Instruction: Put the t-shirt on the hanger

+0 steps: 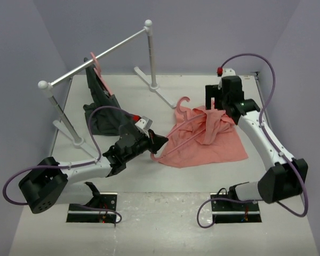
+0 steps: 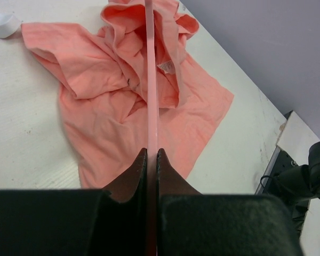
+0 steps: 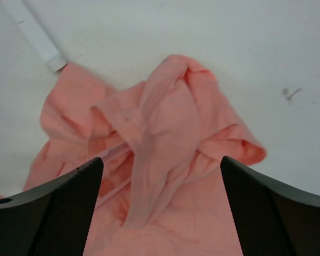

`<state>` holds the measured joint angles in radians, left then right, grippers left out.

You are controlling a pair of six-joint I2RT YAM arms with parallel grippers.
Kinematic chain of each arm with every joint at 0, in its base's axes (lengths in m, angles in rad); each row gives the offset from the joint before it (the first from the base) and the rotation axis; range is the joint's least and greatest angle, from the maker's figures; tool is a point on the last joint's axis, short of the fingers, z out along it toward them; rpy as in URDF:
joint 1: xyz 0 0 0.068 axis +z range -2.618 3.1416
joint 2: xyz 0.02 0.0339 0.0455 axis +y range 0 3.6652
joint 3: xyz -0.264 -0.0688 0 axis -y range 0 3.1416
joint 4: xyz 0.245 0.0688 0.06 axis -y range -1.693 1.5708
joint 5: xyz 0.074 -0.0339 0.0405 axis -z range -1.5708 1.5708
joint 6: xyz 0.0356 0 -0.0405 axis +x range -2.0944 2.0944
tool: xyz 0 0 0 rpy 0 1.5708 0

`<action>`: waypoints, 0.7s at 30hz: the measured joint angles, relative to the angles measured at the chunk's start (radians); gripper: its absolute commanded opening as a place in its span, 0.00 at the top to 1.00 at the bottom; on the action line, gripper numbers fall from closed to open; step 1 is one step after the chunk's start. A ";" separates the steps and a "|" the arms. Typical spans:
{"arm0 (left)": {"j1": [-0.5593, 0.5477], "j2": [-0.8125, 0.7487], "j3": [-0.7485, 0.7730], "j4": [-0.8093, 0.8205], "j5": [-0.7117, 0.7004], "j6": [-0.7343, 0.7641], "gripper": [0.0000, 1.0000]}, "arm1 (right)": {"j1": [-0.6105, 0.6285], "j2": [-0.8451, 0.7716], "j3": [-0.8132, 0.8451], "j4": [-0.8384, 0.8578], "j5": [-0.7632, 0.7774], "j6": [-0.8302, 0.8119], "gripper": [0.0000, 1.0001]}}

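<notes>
Left tool [image 2: 152, 152]: clamped on the near end of the hanger [image 2: 151, 80]; jaws almost meet around the thin bar.
Hanger: pink, runs straight ahead of the left tool across the t-shirt [image 1: 213, 144]; its far end looks tucked into bunched cloth.
T-shirt: salmon, crumpled on the worktop [image 1: 165, 213], ahead of the left tool and directly under the right tool [image 1: 216, 104].
Right tool: fingers wide apart, holding nothing, hovering over a raised fold.
Step, likely: feeding a hanger arm into the shirt.
Do well: pinch one layer by the neck tag, lift it, hold the bar level, slide slowly.
Risk: grabbing both layers drags the shirt.
</notes>
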<state>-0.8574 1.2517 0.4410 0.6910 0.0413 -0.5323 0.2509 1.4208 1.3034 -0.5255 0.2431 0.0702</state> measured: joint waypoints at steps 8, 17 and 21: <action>0.000 0.042 0.003 0.031 -0.013 -0.040 1.00 | 0.014 0.060 -0.152 0.037 -0.177 0.073 0.30; 0.002 0.054 0.011 0.041 -0.017 -0.060 1.00 | 0.014 0.217 -0.153 0.075 -0.118 0.073 1.00; 0.002 0.054 0.011 0.042 -0.019 -0.060 1.00 | 0.023 0.187 -0.165 0.101 -0.108 0.080 1.00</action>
<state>-0.8555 1.3056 0.4519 0.7332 0.0226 -0.5926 0.2736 1.6079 1.1384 -0.4248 0.1354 0.1499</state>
